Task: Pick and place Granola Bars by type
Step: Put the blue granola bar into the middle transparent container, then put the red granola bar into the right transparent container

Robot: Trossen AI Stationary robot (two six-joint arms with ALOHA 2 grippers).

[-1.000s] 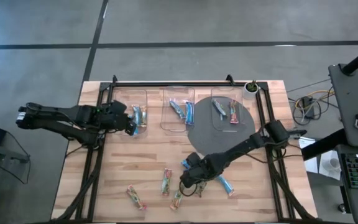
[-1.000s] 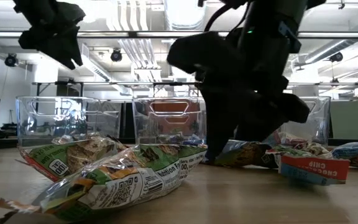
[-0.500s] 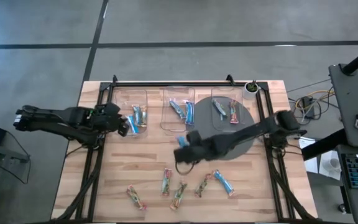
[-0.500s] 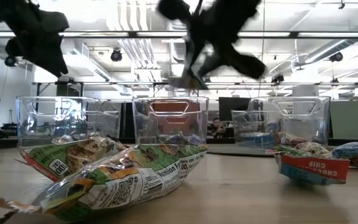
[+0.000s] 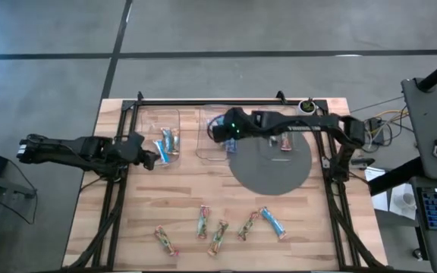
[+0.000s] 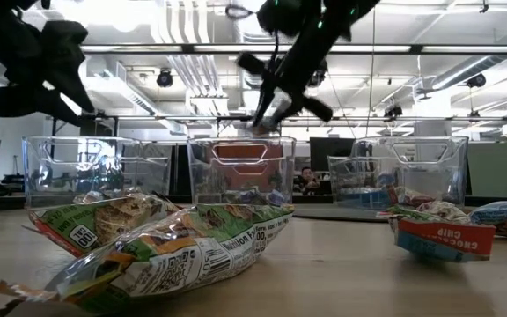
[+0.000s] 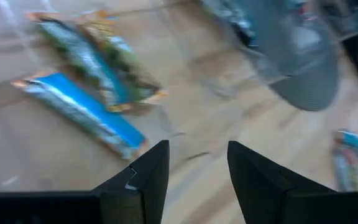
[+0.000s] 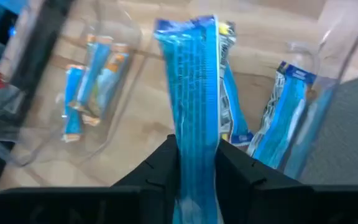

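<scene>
My right gripper (image 5: 220,130) reaches from the table's right side over the middle clear bin (image 5: 203,148) and is shut on a blue granola bar (image 8: 194,81). In the low view it hangs above that bin (image 6: 240,167). The middle bin holds more blue bars (image 8: 291,106). My left gripper (image 7: 197,168) is open, near the table's left edge beside the left bin (image 5: 146,121). That bin holds a blue bar (image 7: 82,112) and tan/green bars (image 7: 98,56). Several bars (image 5: 218,236) lie flat on the near part of the table. My right gripper pinches the blue bar between its two fingers near one end (image 8: 196,149). The rest of the bar sticks out past the fingertips, along the fingers. It is lifted clear, above the middle bin.
A right clear bin (image 5: 268,114) with two bars stands on a round grey mat (image 5: 271,167). Black frame rails (image 5: 116,197) run along the table's left, right and far sides. Bare wood lies between the bins and the near row of bars.
My right gripper has lifted a blue bar off the near part of the table and carried it up and toward the far edge, over the middle bin. My left gripper has come down a little beside the left bin.
</scene>
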